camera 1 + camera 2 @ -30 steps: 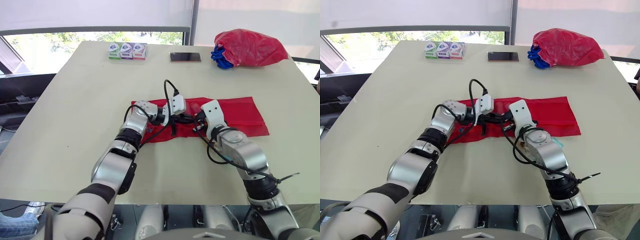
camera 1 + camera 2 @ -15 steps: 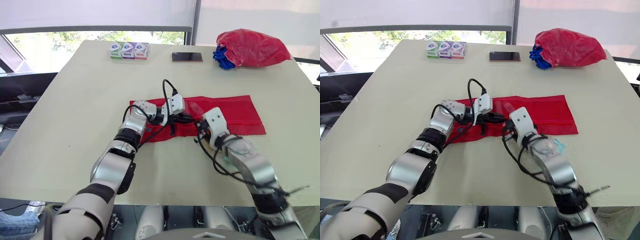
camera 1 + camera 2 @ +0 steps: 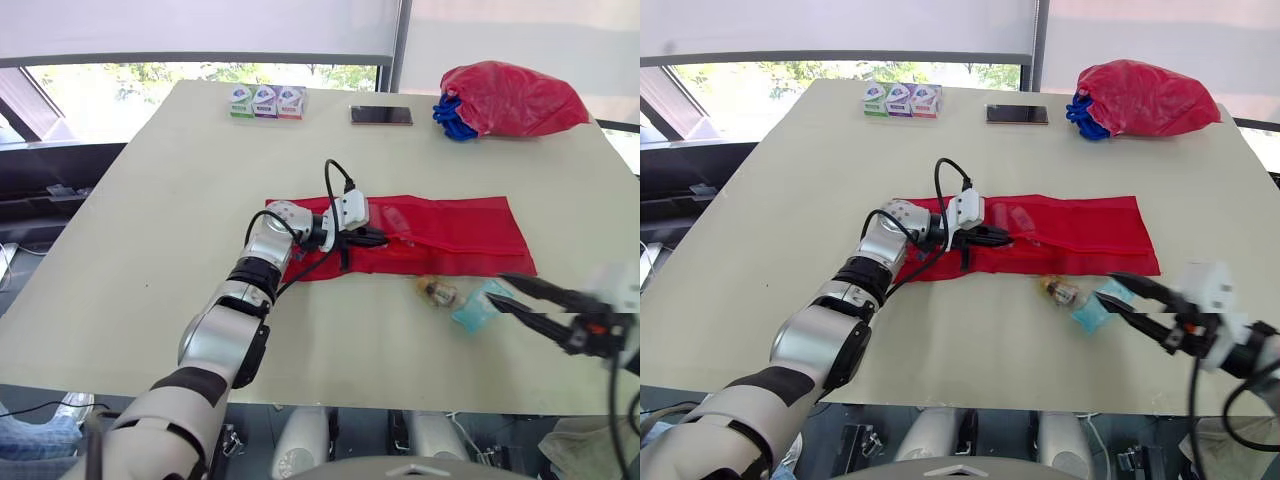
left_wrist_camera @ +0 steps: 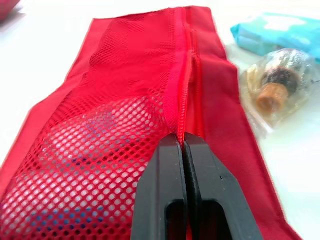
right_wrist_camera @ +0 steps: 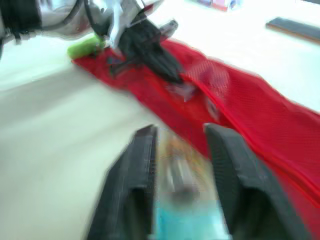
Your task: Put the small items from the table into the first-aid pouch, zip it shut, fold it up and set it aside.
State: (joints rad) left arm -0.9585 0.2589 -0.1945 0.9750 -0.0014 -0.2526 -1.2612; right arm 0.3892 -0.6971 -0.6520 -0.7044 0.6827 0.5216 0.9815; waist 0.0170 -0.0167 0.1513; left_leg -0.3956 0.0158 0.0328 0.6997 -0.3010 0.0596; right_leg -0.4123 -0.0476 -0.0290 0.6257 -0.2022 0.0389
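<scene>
The red mesh first-aid pouch [image 3: 450,235] lies flat and stretched out in the middle of the table [image 3: 160,250]. My left gripper [image 4: 183,140] has its fingers pressed fully together, with the tips on the zip line. I judge it is pinching the seam to keep the pouch steady and the opening in reach while the other arm loads. Something blue shows through the mesh.

My right gripper [image 3: 497,290] is partly open and holds nothing. It points at two loose items lying just beside the near edge of the pouch: a teal packet [image 3: 476,307] and a small clear-wrapped item [image 3: 436,292] with a brown part inside. This looks to me like the approach for a pick.

The teal packet has pale marks, but I cannot read them. The three small boxes [image 3: 265,101] at the far edge carry a logo, also not readable.
</scene>
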